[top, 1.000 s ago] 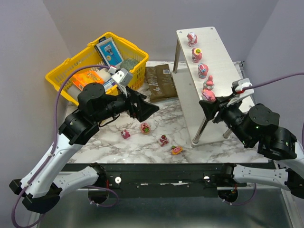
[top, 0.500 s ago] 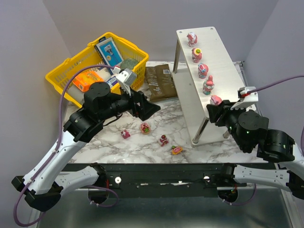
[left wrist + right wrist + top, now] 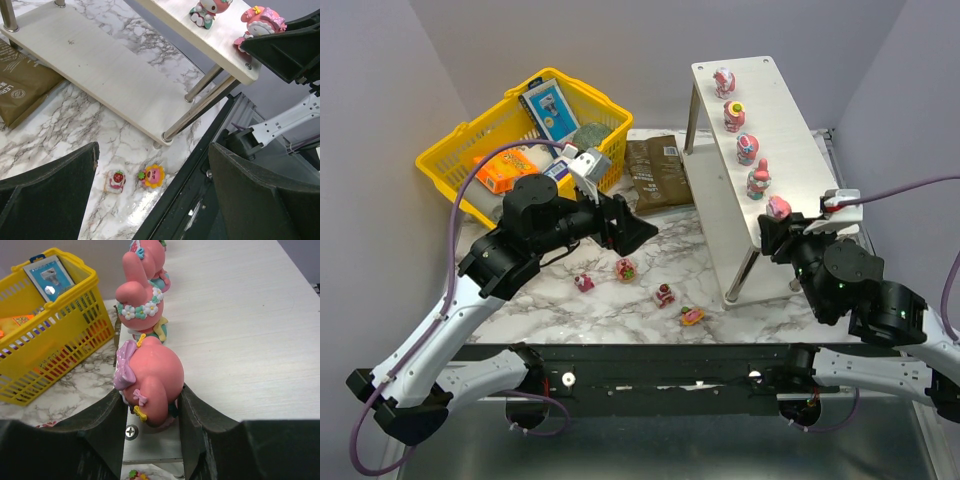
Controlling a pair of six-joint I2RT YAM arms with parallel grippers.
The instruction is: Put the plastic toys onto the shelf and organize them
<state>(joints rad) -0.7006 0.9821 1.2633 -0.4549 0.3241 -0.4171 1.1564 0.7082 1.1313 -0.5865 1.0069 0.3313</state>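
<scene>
Right tool [image 3: 152,402] was clamped on a pink toy [image 3: 150,377], one finger pressed to each side of it. The toy stood on its base at the near end of the shelf [image 3: 235,315], on the top board, close to the edge. It was the nearest in a single row. Four other toys [image 3: 747,149] stood upright beyond it along the board's left edge, the closest one just behind it.

Left tool [image 3: 638,228] hovered over the marble surface [image 3: 550,300] with its fingers wide apart and nothing between them. Four loose toys [image 3: 626,268] lay on the surface near it, apart from one another, between the arm bases and the shelf legs. The left wrist view showed two of them side by side, a strawberry one [image 3: 116,179] and a flower-faced one [image 3: 152,174], just off the near corner of the lower board [image 3: 100,70].

A yellow basket [image 3: 450,160] of boxes sat at the far left. A brown packet [image 3: 655,172] lay flat between it and the shelf.
</scene>
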